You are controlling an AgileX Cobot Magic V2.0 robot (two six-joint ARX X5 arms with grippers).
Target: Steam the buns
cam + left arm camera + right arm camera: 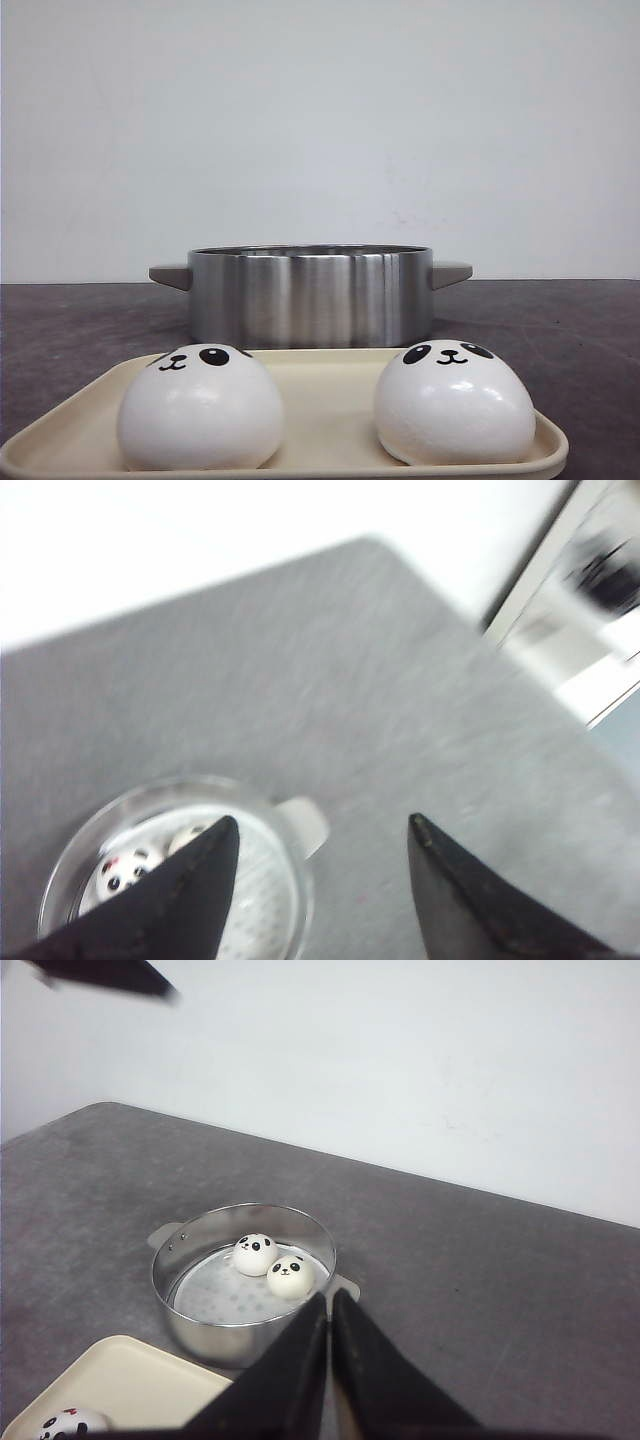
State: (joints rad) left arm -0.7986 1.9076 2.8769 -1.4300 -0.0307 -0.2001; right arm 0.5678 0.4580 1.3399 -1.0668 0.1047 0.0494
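Two white panda-faced buns sit on a cream tray at the front. Behind it stands a steel steamer pot with grey handles. In the right wrist view two more buns lie on the perforated plate inside the pot. My left gripper is open and empty, high above the pot's handle; the pot with buns shows under it. My right gripper is shut and empty, high above the table near the pot. Neither gripper shows in the front view.
The grey table runs back to a white wall. The tray corner with one bun lies beside the pot in the right wrist view. The table's far corner and a pale frame show in the left wrist view.
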